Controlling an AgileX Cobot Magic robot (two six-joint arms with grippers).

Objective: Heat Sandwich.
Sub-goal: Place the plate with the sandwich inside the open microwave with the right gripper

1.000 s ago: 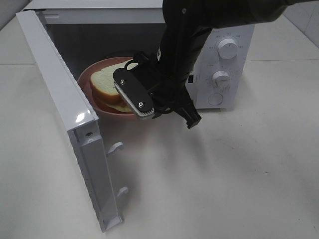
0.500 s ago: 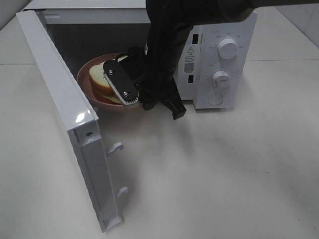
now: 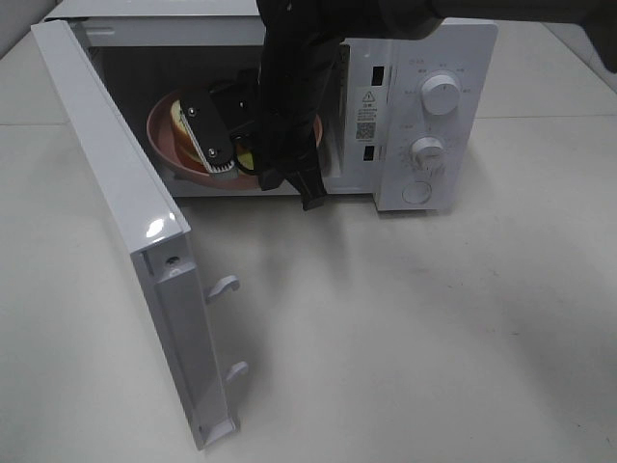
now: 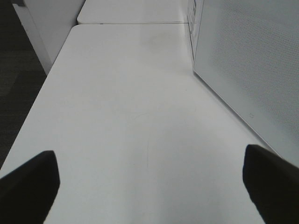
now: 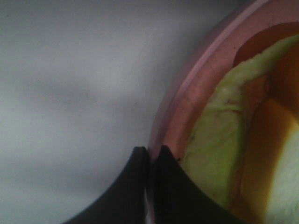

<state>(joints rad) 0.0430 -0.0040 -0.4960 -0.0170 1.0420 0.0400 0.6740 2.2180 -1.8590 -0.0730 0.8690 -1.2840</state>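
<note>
Sandwich (image 5: 219,140) sits inside the open microwave (image 3: 386,96), my right gripper (image 5: 150,151) pinching the rim of its pink dish (image 5: 187,93); door-closing and heating remain.

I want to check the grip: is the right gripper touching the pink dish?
Touching. The right wrist view shows the right gripper with its two fingertips pinched on the rim of the dish, with no gap between them and the rim.

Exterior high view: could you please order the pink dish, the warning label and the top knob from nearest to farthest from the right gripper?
1. The pink dish, in the microwave cavity, rim pinched by the right gripper.
2. The warning label, just right of the cavity.
3. The top knob, farther right still.
</note>
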